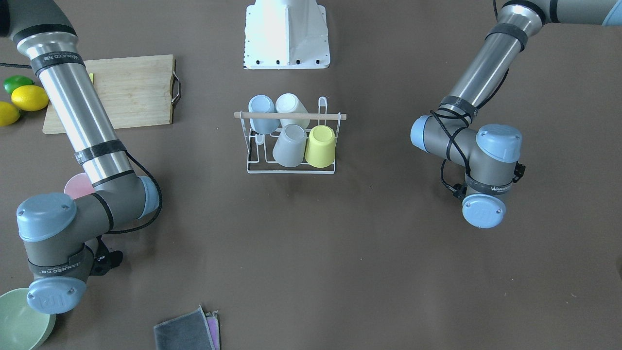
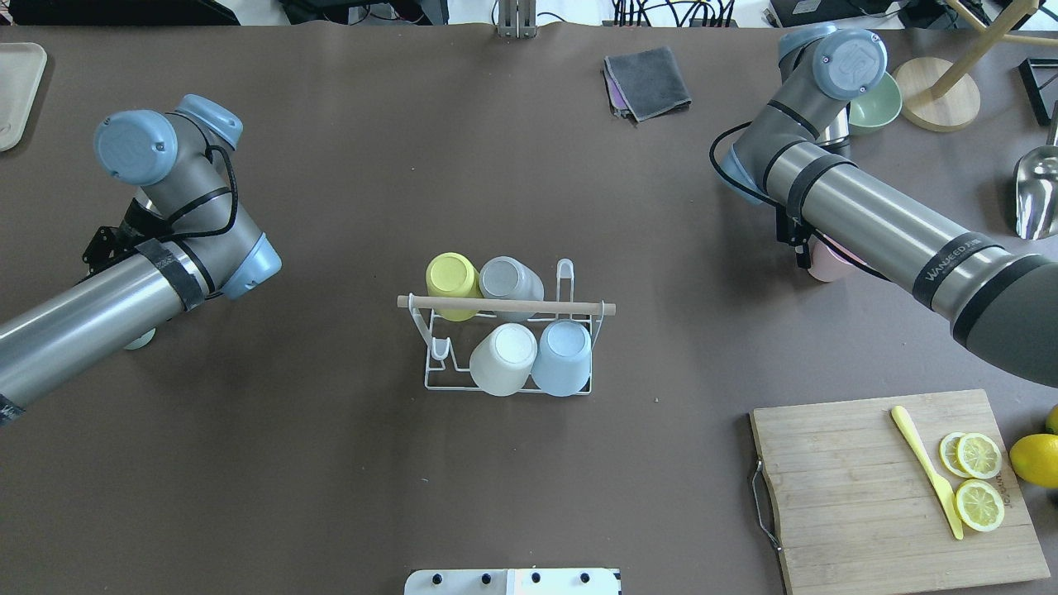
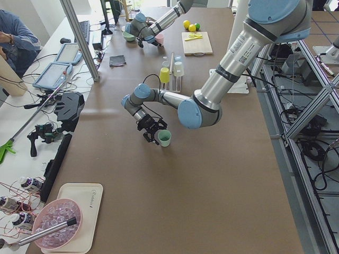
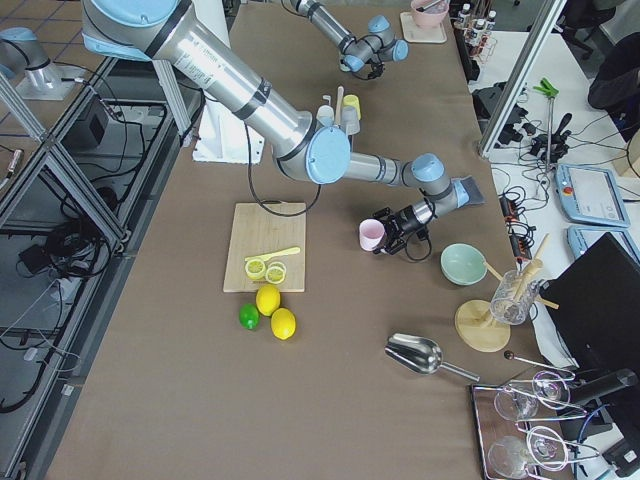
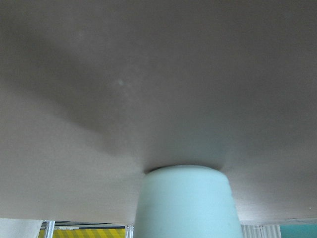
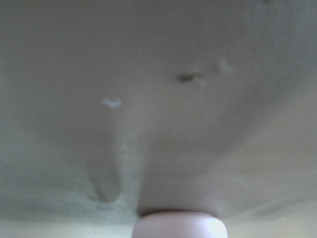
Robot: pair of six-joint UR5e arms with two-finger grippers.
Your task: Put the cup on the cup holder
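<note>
The white wire cup holder (image 2: 570,307) with a wooden rod handle stands at the table's middle; it also shows in the front view (image 1: 330,116). It carries a yellow, a grey, a white and a blue cup upside down. A mint cup (image 3: 164,138) stands on the table right by my left gripper (image 3: 155,136); it fills the bottom of the left wrist view (image 5: 185,203). A pink cup (image 4: 371,235) stands right by my right gripper (image 4: 392,240); it shows at the bottom of the right wrist view (image 6: 179,225). The fingers of both grippers are open.
A wooden cutting board (image 2: 851,496) with lemon slices and a yellow knife lies at the near right, with whole lemons (image 2: 1033,459) beside it. A green bowl (image 2: 876,103), a folded grey cloth (image 2: 649,78), a wooden stand (image 2: 938,103) and a metal scoop (image 2: 1037,194) lie at the far right.
</note>
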